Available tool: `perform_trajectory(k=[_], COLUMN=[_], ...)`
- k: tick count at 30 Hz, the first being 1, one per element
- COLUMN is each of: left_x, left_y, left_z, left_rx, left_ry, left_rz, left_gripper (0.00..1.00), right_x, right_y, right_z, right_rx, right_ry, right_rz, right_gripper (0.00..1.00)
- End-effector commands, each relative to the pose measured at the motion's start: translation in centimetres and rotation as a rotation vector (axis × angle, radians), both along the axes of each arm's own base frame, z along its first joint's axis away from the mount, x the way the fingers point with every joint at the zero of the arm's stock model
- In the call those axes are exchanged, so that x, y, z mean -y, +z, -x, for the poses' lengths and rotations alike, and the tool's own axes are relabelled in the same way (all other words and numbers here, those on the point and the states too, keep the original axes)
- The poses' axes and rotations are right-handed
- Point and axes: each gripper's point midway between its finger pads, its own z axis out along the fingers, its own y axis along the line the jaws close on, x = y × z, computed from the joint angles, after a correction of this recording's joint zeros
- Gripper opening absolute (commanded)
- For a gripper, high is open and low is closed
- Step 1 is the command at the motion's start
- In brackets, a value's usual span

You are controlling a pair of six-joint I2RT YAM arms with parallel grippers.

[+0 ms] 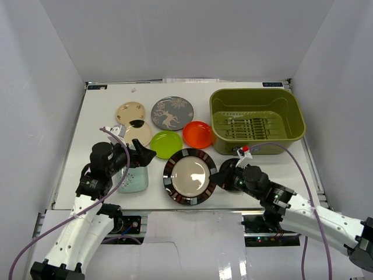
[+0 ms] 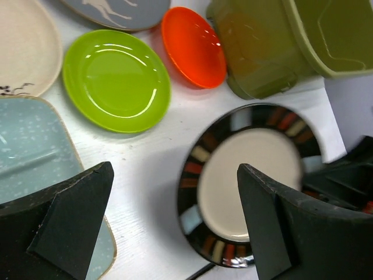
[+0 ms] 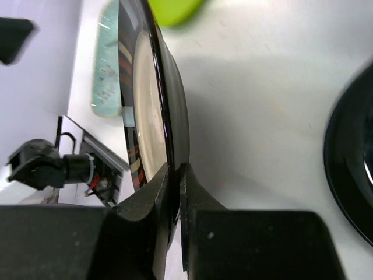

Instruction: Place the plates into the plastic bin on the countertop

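My right pincer (image 3: 175, 175) pinches the dark-rimmed cream plate (image 3: 148, 99) by its rim, just left of the plastic bin (image 1: 262, 144). So thin a bite could let it slip. My left pincer (image 2: 175, 192) hangs spread, farther left. The overhead view and my left wrist show the bin; only my right wrist shows the bite.

On the countertop (image 1: 105, 108), plates (image 1: 172, 112) clustered left of the bin (image 1: 293, 126).

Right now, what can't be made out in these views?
Mint plate: top view, left part under the left arm.
Dark glossy round object: right wrist view, cut off by the right edge; identity unclear.
Dark-rimmed plate: right wrist view, edge-on, top cut off.
Plastic bin: left wrist view, floor out of frame.
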Motion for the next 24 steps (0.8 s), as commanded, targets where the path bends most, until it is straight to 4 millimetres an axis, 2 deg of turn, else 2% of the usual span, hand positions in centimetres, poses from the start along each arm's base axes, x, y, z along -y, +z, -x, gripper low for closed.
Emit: perform_trajectory(k=[1,3,4,5,7,8,9,10,11,12,13,14,15,16,17,20,21,23,24], left_x=[-1.7,-1.8,-1.8,-1.8,-1.7,-1.6,-1.3,-1.0,-0.7,-0.3,-0.2,0.0,0.1,0.1,0.2,0.2,0.2,-0.1,-0.2], left_y=[0.7,0.5,0.3,0.4,0.1,0.2,0.2,0.3,0.0,0.4,0.6,0.1,0.4,1.3,1.5,2.3,1.8,2.5,1.6], left_z=[-1.0,-1.1,-1.2,-1.3,-1.6,-1.7,-1.8,-1.9,-2.1,-2.4,-2.7,-3.2,-3.6,-4.2,-4.7,-6.5,-7.3,-8.9,-9.8], left_rx=[0.0,-0.008,-0.019,-0.021,-0.042,-0.055,-0.054,-0.058,-0.072,-0.071,-0.071,-0.097,-0.095,-0.081,-0.082,-0.075,-0.092,-0.078,-0.105], left_ry=[0.102,0.106,0.11,0.111,0.113,0.121,0.113,0.102,0.09,0.081,0.076,0.073,0.074,0.076,0.08,0.1,0.109,0.146,0.16], left_rz=[-0.011,-0.012,-0.013,-0.011,-0.011,0.007,0.022,0.035,0.044,0.065,0.069,0.064,0.064,0.065,0.063,0.057,0.051,0.037,0.022], left_gripper=[0.98,0.98,0.98,0.98,0.97,0.96,0.95,0.94,0.92,0.91,0.9,0.89,0.88,0.88,0.88,0.88,0.88,0.87,0.87], right_x=[-0.2,0.0,0.3,0.5,1.5,2.5,4.2,4.6,5.0,8.0,9.1,8.4,12.0,13.2,16.0,19.1,19.5,20.6,20.9], right_y=[18.8,22.4,23.6,26.7,28.7,32.0,33.2,32.9,32.9,34.5,34.5,32.7,32.4,30.5,30.0,28.3,27.9,26.2,25.5], right_z=[-1.9,-2.4,-2.9,-3.5,-6.0,-6.3,-8.3,-10.2,-11.1,-13.5,-15.0,-16.8,-19.2,-21.3,-22.2,-23.5,-23.6,-23.8,-23.8], right_rx=[0.331,0.397,0.444,0.488,0.553,0.608,0.64,0.629,0.626,0.651,0.641,0.579,0.546,0.485,0.465,0.436,0.434,0.4,0.385], right_ry=[-0.032,-0.04,-0.051,-0.078,-0.157,-0.183,-0.257,-0.285,-0.268,-0.36,-0.378,-0.296,-0.382,-0.394,-0.425,-0.478,-0.485,-0.507,-0.514], right_rz=[-0.257,-0.267,-0.234,-0.242,-0.178,-0.208,-0.183,-0.129,-0.091,-0.062,-0.039,-0.022,-0.015,-0.002,0.005,0.043,0.063,0.088,0.095], right_gripper=[0.08,0.08,0.08,0.08,0.08,0.08,0.08,0.08,0.08,0.08,0.08,0.08,0.08,0.08,0.08,0.08,0.08,0.08,0.08])
